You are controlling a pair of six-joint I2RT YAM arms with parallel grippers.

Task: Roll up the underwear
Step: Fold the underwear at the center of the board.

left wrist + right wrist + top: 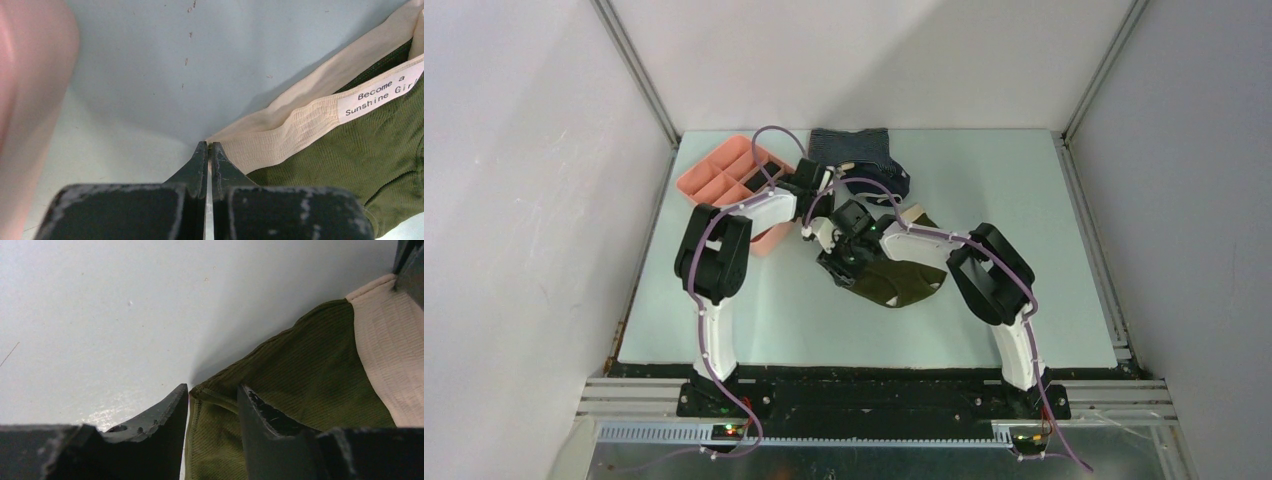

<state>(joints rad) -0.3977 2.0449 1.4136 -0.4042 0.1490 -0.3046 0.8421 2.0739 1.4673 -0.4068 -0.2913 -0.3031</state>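
Pale blue-green table (1024, 200) fills my overhead view, boxed in by plain white walls (524, 150) with metal posts at the back corners. Close up, the surface is matte and carries a few small specks.

The underwear (894, 278) lies near the middle of it, olive ribbed cloth spread mostly flat, with a cream waistband (280, 135) and a white label (380, 95) reading "Become a Sunshine Gir" before the frame cuts it off.

The right gripper (212, 390) is down at the garment's edge. Its jaws stand apart with the green hem running between them — one finger on bare table beside the cloth, the other over it.

The left gripper (210, 146) is closed, tips pressed together right at the corner of the cream waistband. I cannot tell whether any cloth is caught there.

Left of the left jaws sits a pink compartment tray (724, 180), close by. Beyond both grippers, toward the back wall, lie a navy white-trimmed garment (884, 185) and a blue-grey garment (849, 148) — the two overlap.
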